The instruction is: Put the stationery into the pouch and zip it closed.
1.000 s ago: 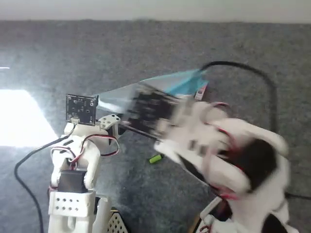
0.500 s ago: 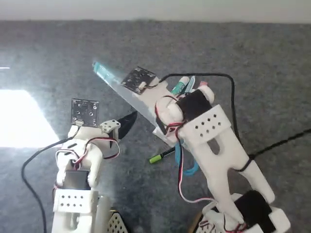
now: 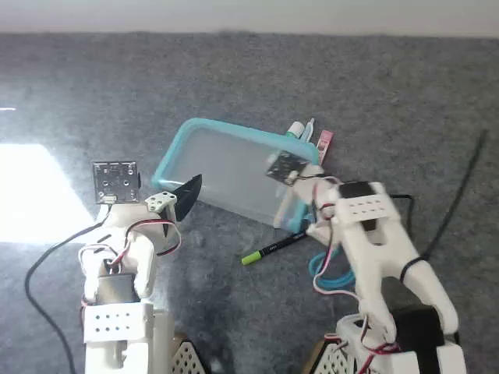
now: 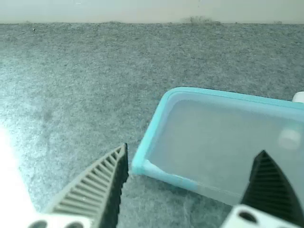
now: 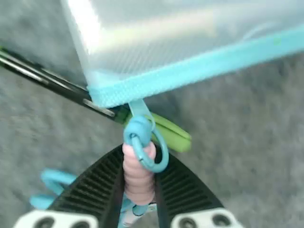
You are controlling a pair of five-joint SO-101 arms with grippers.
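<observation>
The translucent pouch (image 3: pixel 226 171) with a teal border lies flat on the grey carpet. My right gripper (image 3: pixel 295 220) is at its near right corner, shut on the pink zipper pull (image 5: pixel 137 178), which hangs from a teal ring (image 5: pixel 145 142) on the pouch (image 5: pixel 156 42). A green-and-black pen (image 3: pixel 271 248) lies beside that corner, partly under the pouch edge (image 5: pixel 161 130). A marker (image 3: pixel 300 130) and a pink eraser (image 3: pixel 324 144) rest at the pouch's far right corner. My left gripper (image 3: pixel 183 195) stands open near the pouch's left end (image 4: pixel 223 137), fingers (image 4: pixel 107 183) apart, touching nothing.
A teal cord (image 3: pixel 331 273) loops beside the right arm. A bright glare patch (image 3: pixel 31 191) covers the carpet at the left. A black cable (image 3: pixel 460 195) runs off to the right. The carpet ends at a pale wall (image 3: pixel 249 15).
The pouch was up in the air and swinging; now it lies flat. The right arm has come down to the carpet, holding the pull. The left arm shifted slightly.
</observation>
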